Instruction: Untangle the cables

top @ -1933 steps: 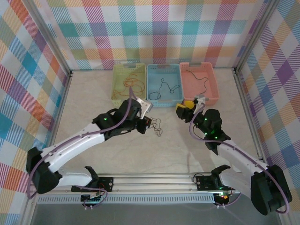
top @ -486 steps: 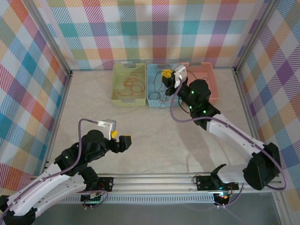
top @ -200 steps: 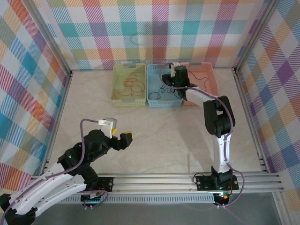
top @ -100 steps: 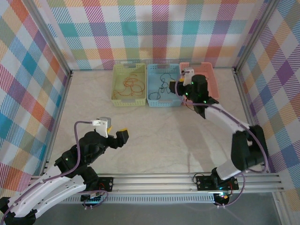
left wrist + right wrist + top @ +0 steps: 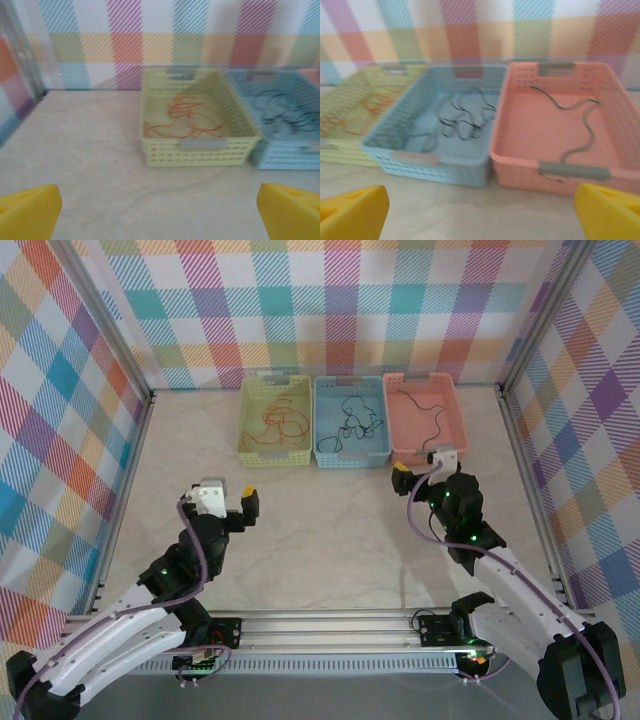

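Note:
Cables lie in all three baskets. The orange cable (image 5: pixel 282 423) (image 5: pixel 182 122) is coiled in the yellow-green basket (image 5: pixel 272 461) (image 5: pixel 200 152). Two black cables lie in the blue basket (image 5: pixel 350 460) (image 5: pixel 435 167). A dark greenish cable (image 5: pixel 425 408) (image 5: pixel 585 125) lies in the pink basket (image 5: pixel 459 425) (image 5: pixel 520 172). My left gripper (image 5: pixel 245 502) (image 5: pixel 160 220) is open and empty over bare table, well short of the baskets. My right gripper (image 5: pixel 405 472) (image 5: pixel 480 220) is open and empty just in front of the pink basket.
The three baskets stand side by side against the checked back wall (image 5: pixel 340 310). Metal frame posts (image 5: pixel 110 330) mark the corners. Bare table (image 5: pixel 330 530) lies between the arms and the baskets. A rail (image 5: pixel 340 625) runs along the near edge.
My right gripper has drawn back from over the blue basket to the table in front of the pink one. My left gripper has swung up to face the baskets.

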`<state>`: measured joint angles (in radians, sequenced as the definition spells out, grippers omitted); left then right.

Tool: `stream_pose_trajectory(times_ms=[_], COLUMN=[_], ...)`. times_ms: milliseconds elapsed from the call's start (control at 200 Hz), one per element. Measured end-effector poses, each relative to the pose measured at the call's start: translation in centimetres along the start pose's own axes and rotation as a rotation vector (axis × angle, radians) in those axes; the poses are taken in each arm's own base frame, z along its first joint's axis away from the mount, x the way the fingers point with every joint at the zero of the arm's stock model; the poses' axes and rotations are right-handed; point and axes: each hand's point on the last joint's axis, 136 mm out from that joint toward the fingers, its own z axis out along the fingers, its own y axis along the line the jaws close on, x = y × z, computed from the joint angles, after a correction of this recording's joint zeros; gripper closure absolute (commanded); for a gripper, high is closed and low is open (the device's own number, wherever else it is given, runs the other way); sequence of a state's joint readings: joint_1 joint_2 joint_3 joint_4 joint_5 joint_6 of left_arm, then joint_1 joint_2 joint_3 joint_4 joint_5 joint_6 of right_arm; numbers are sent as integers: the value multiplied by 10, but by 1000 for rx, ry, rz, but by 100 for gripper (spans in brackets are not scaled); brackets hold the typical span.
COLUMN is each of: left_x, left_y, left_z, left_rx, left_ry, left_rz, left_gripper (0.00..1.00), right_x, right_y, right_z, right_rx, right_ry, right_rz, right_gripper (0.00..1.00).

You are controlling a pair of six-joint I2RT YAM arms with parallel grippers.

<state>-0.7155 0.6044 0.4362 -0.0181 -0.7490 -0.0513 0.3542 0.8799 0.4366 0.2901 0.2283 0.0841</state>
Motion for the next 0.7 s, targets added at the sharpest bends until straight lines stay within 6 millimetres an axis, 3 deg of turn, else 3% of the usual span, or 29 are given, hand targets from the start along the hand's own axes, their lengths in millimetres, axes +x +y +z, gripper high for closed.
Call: stream_pose_trajectory(times_ms=[180, 350, 535, 700], left_x=[40, 73, 100, 102], left_y=[35, 54, 63, 70], left_z=[46, 77, 103, 115], left_rx=[-141, -185, -183, -172], left_ry=[103, 189, 250, 228], left_rz=[70, 84, 69, 27], left_gripper=[0, 0, 0, 0], right_x=[50, 65, 89, 95], right_y=[-48, -84, -99, -110], right_z=[2, 2, 11, 12], right_rx=[183, 299, 346, 374], right_ry=[78, 86, 122, 97], right_rz=[-25, 9, 20, 31], right_gripper=[2, 2, 1, 1])
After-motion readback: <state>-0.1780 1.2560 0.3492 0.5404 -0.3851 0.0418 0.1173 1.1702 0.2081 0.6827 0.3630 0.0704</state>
